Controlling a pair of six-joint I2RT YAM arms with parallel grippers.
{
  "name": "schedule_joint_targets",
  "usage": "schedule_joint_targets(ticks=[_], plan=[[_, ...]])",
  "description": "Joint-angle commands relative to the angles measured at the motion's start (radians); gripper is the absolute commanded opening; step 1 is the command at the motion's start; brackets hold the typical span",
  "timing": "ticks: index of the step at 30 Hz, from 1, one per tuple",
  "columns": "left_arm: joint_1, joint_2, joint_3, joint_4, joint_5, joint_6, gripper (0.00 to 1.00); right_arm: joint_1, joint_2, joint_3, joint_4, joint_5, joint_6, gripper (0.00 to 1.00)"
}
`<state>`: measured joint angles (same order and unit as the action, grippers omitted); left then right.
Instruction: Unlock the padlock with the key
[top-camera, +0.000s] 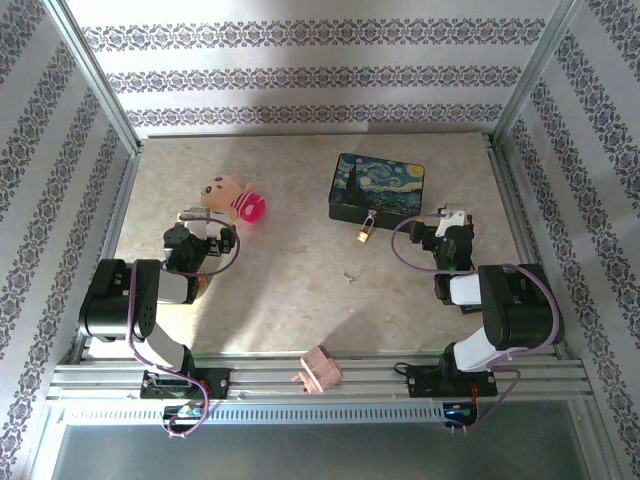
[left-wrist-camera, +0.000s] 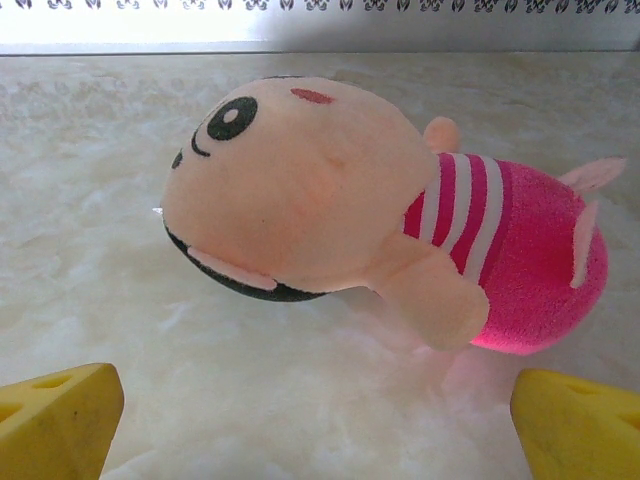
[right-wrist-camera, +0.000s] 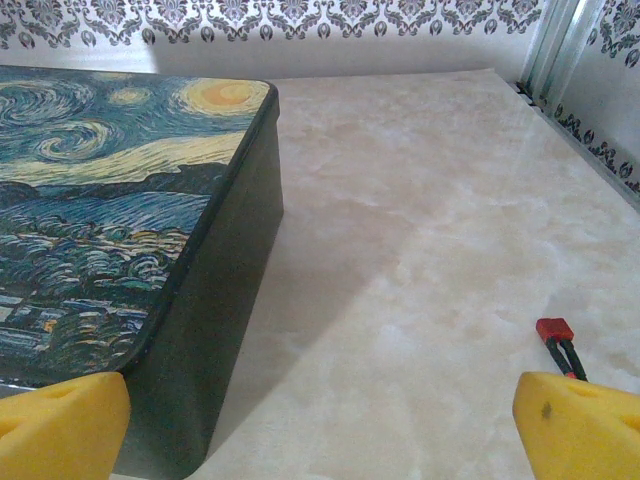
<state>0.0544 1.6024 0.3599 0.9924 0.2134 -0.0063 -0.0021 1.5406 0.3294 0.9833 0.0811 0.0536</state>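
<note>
The padlock (top-camera: 363, 234) is lying against the painted box's (top-camera: 385, 180) front side, right of the tabletop's centre. Its shackle is toward the box and its body is pointing at the near edge. The cream marbled tabletop (top-camera: 290, 300) is standing between wallpapered walls. The right gripper (top-camera: 450, 214), fingers apart, is hovering near the padlock's right. The left gripper (top-camera: 203, 220), also apart, is facing a plush toy (left-wrist-camera: 330, 200), well apart from the padlock.

I see the left arm (top-camera: 130, 300) and right arm (top-camera: 515, 305) built alike: black joint housings, white link sections, a thin purple cable (top-camera: 397, 245) looped along each. The left gripper (left-wrist-camera: 318, 425) and right gripper (right-wrist-camera: 320, 425) carry yellow wedge-shaped fingertips (left-wrist-camera: 60, 415).
</note>
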Motion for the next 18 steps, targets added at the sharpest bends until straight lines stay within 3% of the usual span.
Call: schedule_joint_targets(ticks=[1,18], plan=[[0.002,-0.009,0.013,-0.014,0.017,0.011,0.99,0.013,-0.006,0.008,0.001,-0.022,-0.004,0.98],[0.002,-0.207,-0.031,-0.097,-0.090,-0.024,0.99,0.054,-0.093,0.046,-0.097,0.077,-0.024,0.98]])
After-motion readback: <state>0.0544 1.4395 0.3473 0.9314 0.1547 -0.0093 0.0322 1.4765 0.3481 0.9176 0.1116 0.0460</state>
